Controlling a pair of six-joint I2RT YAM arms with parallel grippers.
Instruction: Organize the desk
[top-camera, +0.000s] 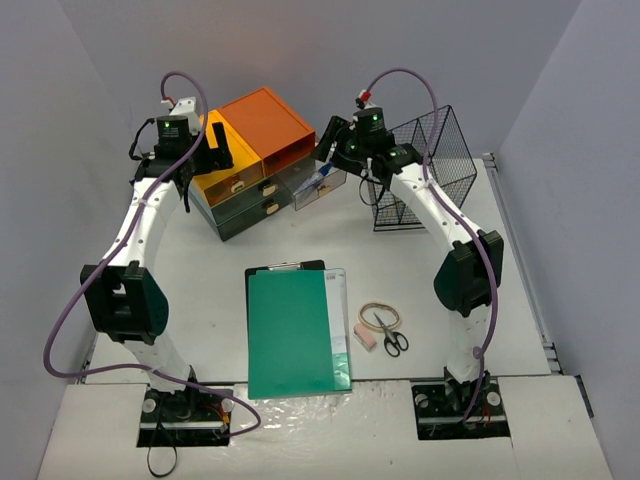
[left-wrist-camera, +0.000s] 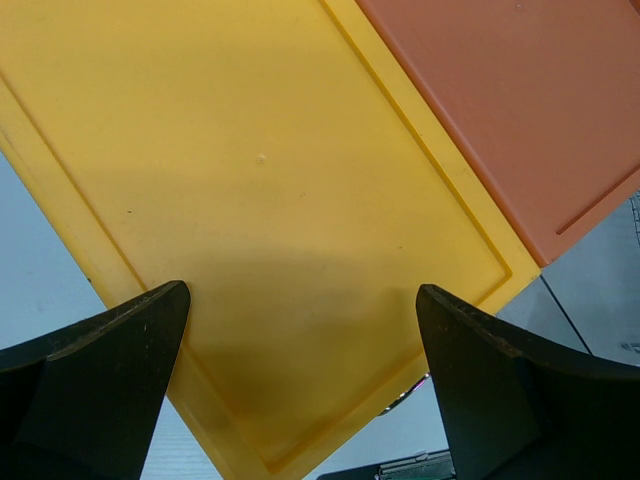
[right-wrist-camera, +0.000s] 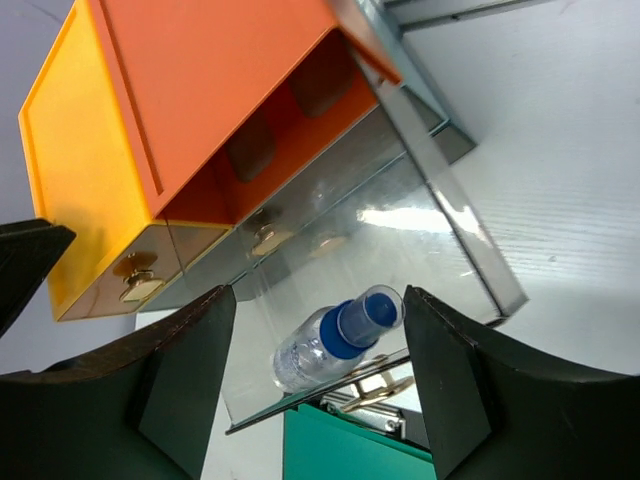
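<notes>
White-ish matte tabletop (top-camera: 200, 290) took up the middle and lower part of the overhead view, with a thin metal rail (top-camera: 520, 270) running along its right edge and both arm bases bolted at the near edge.

Near the middle front lay a green folder (top-camera: 297, 335) on a black clipboard, clip end pointing away from the arms. Just to the right of it sat a small pink eraser (top-camera: 366, 339), a pair of black-handled scissors (top-camera: 390, 335) and a rubber band (top-camera: 362, 316), all bunched close together, the scissors lying partly over the band.

Further back was the drawer unit (top-camera: 250, 190), set at an angle, with a yellow top (left-wrist-camera: 260, 180) and an orange top (top-camera: 265, 122) side by side. One clear drawer (right-wrist-camera: 400, 230) on its right end was pulled out, and a small clear bottle (right-wrist-camera: 335, 335) with a blue cap was lying in it. A black wire basket (top-camera: 425, 165) stood just right of that, at the far right of the tabletop.

Left hand (left-wrist-camera: 300, 300) was over the yellow top, fingers spread wide and holding nothing. Couldn't tell from the wrist view whether the fingertips actually touched the plastic.

Right hand (right-wrist-camera: 318, 300) was down by the pulled-out drawer, only partly open, with the bottle showing between its two fingers (right-wrist-camera: 190, 380). The blue cap sat close to one finger but nothing was clamped.
</notes>
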